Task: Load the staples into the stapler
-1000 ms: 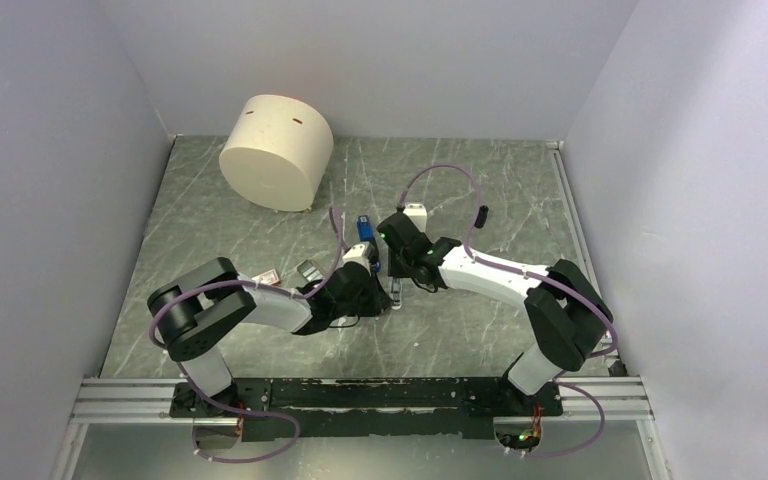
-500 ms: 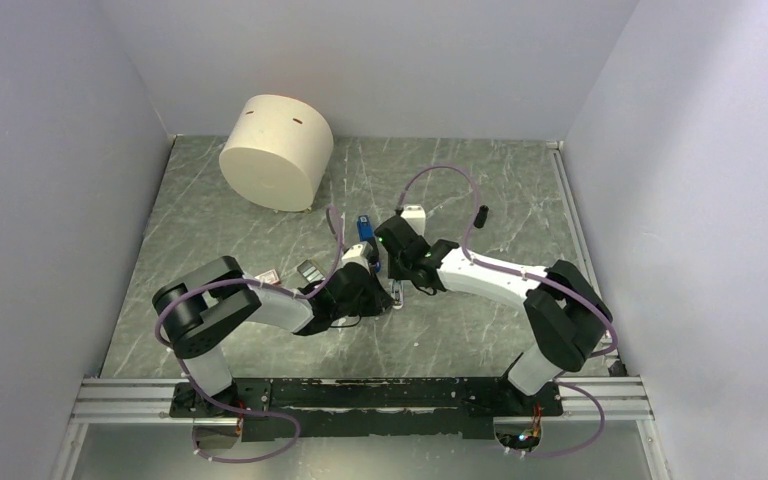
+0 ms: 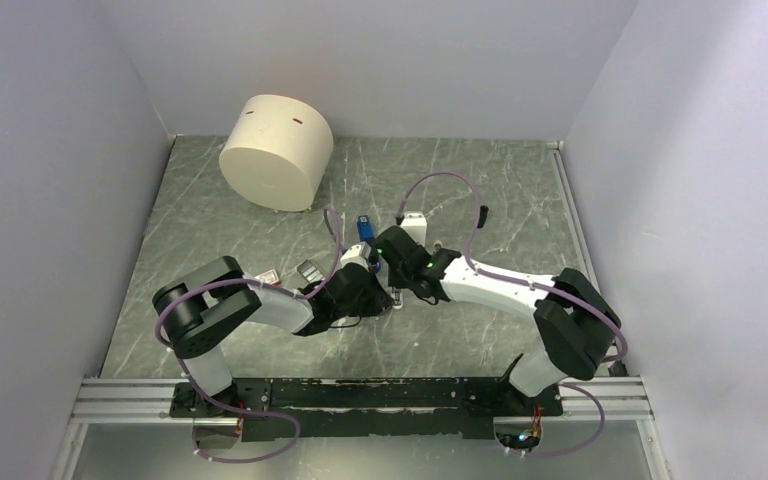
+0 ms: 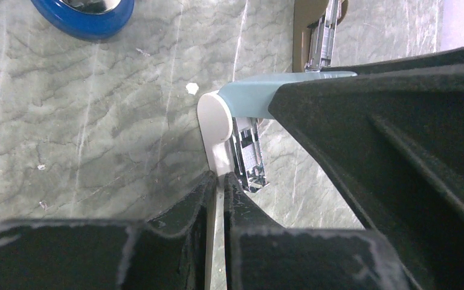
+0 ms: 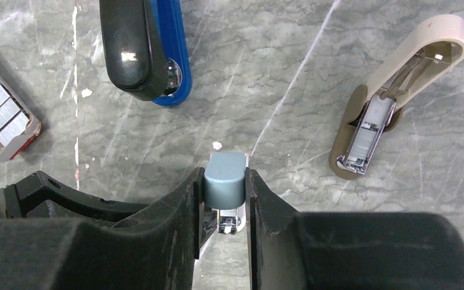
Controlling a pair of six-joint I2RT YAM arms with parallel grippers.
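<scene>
The stapler (image 5: 172,54), blue with a black arm, lies on the table beyond both grippers, also in the top view (image 3: 364,227). Nothing touches it. The staples (image 5: 6,112) show as silver strips in their red-and-white box at the far left of the right wrist view. Both grippers hold a small pale-blue and white piece with a metal staple channel (image 4: 251,160). My right gripper (image 5: 225,181) is shut on its pale-blue top (image 5: 225,175). My left gripper (image 4: 219,178) is shut on the thin white base (image 4: 214,118). The top is tilted up off the base.
A beige stapler (image 5: 393,96) stands open on its base to the right of the held piece. A large cream cylinder (image 3: 277,150) stands at the back left. Grey walls close the table on three sides.
The left jaws have pinched tighter on the white base. The right arm's forearm and elbow have shifted slightly toward the near side; the held piece stays in place.
</scene>
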